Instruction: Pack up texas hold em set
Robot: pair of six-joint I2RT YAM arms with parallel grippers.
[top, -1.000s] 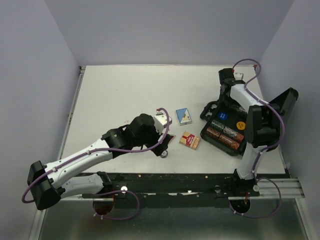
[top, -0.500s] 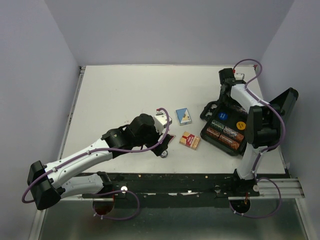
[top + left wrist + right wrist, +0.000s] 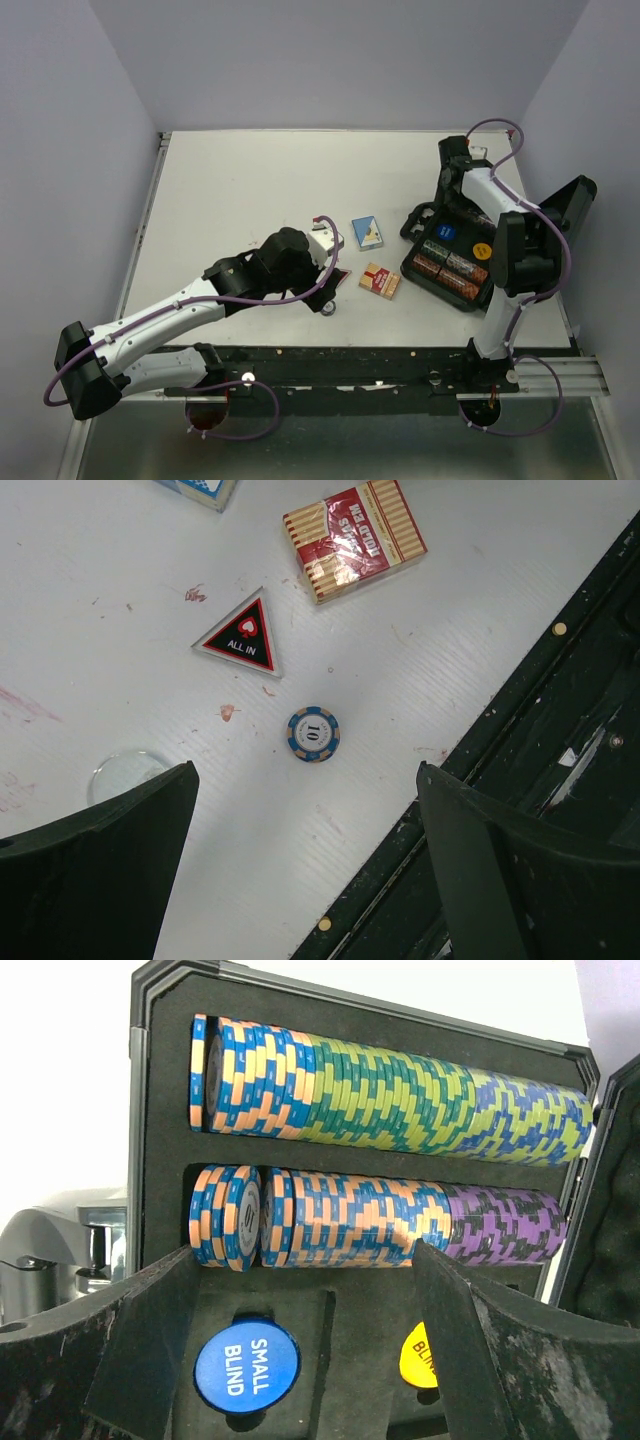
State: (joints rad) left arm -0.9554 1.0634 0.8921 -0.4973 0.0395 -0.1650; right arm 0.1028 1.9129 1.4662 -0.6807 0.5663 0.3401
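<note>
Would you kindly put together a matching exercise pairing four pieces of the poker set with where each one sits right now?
Things
1. SMALL BLIND marker
2. ALL IN marker
3. 10 chip
4. red card box

Places
A. on the table, closest of the four to the black rail
B. inside the case, below the chip rows
C. on the table, between the 10 chip and the red card box
D. on the table, next to the blue card box

Pairs: 1-B, 2-C, 3-A, 4-D
</note>
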